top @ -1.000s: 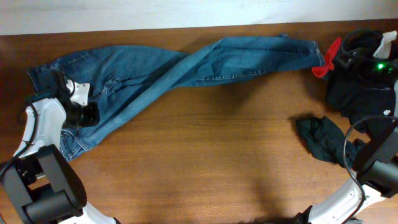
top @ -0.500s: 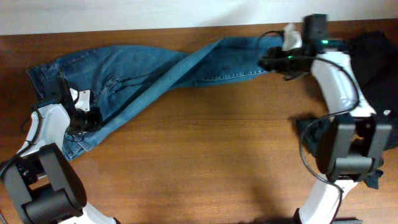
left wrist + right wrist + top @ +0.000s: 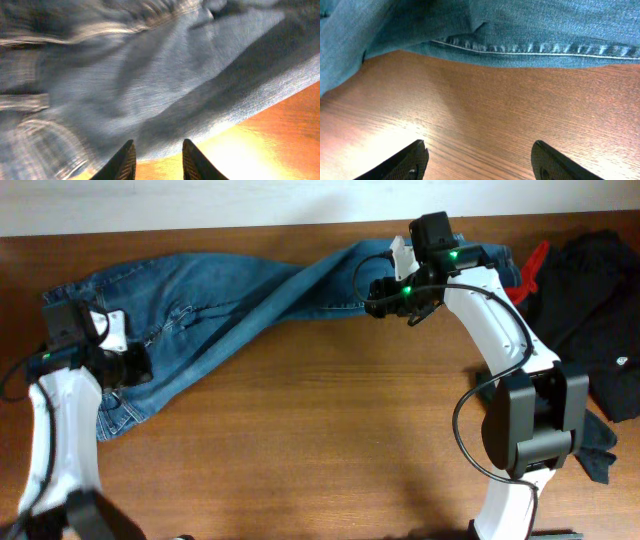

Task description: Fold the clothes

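Note:
The medium-blue denim jeans (image 3: 250,295) lie stretched across the far side of the wooden table, waist at the left and a twisted leg running right. My left gripper (image 3: 132,368) is over the waist end, at the jeans' near edge. In the left wrist view its fingers (image 3: 157,162) are a little apart and empty, with blurred denim (image 3: 150,75) just ahead. My right gripper (image 3: 385,298) is at the leg's near edge. In the right wrist view its fingers (image 3: 482,160) are wide open over bare wood, short of the stitched seam (image 3: 535,47).
A heap of black clothing (image 3: 600,310) lies at the far right. A red object (image 3: 533,265) sits beside the leg end. A dark green cloth (image 3: 600,445) lies near the right arm's base. The table's far edge meets a white wall.
My right arm has swung left from over the black clothing to the near edge of the jeans leg. My left arm has shifted slightly at the waist end.

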